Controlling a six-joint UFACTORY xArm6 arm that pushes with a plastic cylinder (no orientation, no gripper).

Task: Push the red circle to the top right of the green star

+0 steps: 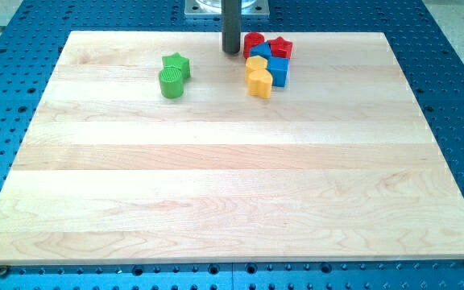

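Nearest on the bench (pixel 216 201) lie the green circle (pixel 171 83) and yellow heart. Further back, the red circle (pixel 253 43) is packed against blue and yellow blocks. No fingers are fitted; my tip (pixel 231 51) rests just left of it. A misaimed push risks dragging neighbours along.

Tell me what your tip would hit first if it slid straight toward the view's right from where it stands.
Probably the red circle: it sits just right of my tip, the first of the cluster there. Depth is hard to judge from one view.
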